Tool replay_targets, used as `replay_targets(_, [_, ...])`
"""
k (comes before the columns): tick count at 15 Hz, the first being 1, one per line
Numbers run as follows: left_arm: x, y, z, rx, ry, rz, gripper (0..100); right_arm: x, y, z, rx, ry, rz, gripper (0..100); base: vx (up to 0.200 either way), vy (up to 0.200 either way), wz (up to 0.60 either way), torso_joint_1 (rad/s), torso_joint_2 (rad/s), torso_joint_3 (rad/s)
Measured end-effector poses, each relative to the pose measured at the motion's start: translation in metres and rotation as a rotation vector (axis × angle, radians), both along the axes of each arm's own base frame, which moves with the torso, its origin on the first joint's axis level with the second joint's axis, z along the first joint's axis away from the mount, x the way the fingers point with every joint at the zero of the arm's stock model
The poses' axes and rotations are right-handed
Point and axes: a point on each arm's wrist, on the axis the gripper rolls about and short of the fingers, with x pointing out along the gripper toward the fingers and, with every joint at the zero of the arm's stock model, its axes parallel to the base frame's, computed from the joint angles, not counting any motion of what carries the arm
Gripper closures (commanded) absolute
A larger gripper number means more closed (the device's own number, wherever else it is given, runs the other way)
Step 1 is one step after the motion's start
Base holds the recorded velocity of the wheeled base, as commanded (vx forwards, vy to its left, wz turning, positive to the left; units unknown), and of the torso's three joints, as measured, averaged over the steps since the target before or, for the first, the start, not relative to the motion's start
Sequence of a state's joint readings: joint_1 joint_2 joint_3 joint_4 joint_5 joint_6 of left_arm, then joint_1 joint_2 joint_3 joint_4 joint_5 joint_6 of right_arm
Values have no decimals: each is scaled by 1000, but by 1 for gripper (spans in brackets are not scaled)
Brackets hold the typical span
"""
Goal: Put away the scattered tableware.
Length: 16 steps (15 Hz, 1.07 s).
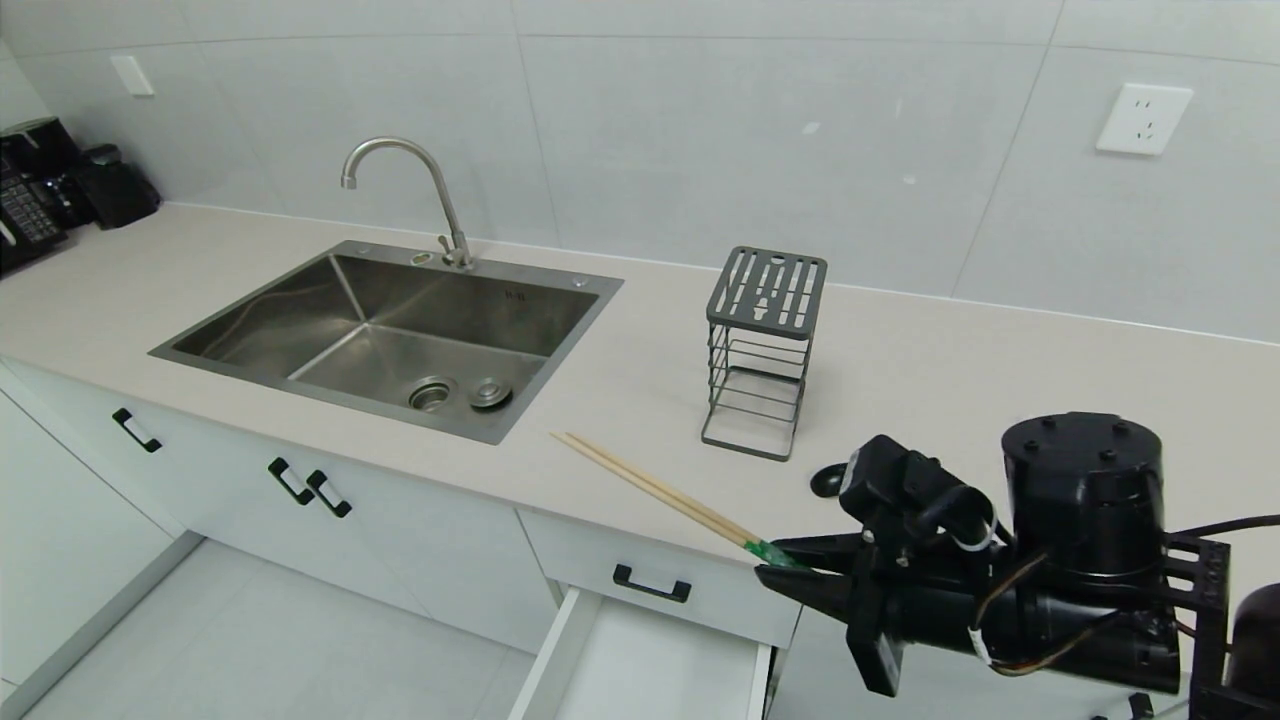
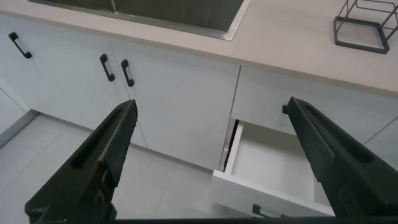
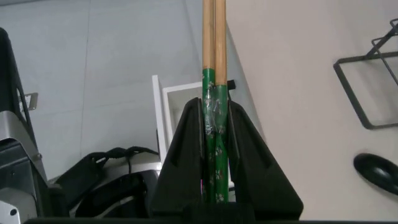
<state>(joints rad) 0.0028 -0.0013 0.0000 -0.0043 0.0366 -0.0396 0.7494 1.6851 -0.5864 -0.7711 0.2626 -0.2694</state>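
A pair of wooden chopsticks (image 1: 655,490) with green-wrapped ends (image 3: 215,134) stretches over the front part of the countertop (image 1: 940,370), tips pointing toward the sink. My right gripper (image 1: 790,568) is shut on the green ends, just past the counter's front edge and above the open drawer (image 1: 650,660). In the right wrist view both sticks lie side by side between the right gripper's (image 3: 215,155) fingers. My left gripper (image 2: 211,168) hangs open and empty in front of the cabinets, with the open drawer (image 2: 273,162) below it.
A dark wire rack (image 1: 765,350) stands on the counter behind the chopsticks. A small black object (image 1: 828,480) lies to the right of the rack's base. The steel sink (image 1: 400,330) with its tap is at the left. Black appliances (image 1: 60,185) sit far left.
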Motion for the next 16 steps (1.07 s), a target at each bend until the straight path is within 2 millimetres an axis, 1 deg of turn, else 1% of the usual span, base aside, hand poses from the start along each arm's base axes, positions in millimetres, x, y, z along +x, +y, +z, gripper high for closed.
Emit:
replay_targets(2, [0, 0, 0, 0, 0, 0, 0, 8, 9, -2, -7, -9, 11, 100, 0, 0, 0, 0, 0, 0])
replay_targets(5, [0, 0, 0, 0, 0, 0, 0, 13, 18, -17, -152, -136, 96, 100, 0, 0, 0, 0, 0, 0])
replay_targets(7, [0, 0, 0, 0, 0, 0, 0, 19, 24, -24, -191, -145, 116, 100, 0, 0, 0, 0, 0, 0])
replay_targets(10, [0, 0, 0, 0, 0, 0, 0, 28, 36, -27, -198, -134, 122, 100, 0, 0, 0, 0, 0, 0])
replay_targets(12, [0, 0, 0, 0, 0, 0, 0, 31, 41, -28, -187, -114, 119, 100, 0, 0, 0, -124, 237, 124])
replay_targets(14, [0, 0, 0, 0, 0, 0, 0, 29, 48, -26, -150, -74, 106, 100, 0, 0, 0, -176, 356, 168])
replay_targets(16, [0, 0, 0, 0, 0, 0, 0, 23, 58, -21, -72, 21, 88, 100, 0, 0, 0, -193, 386, 193])
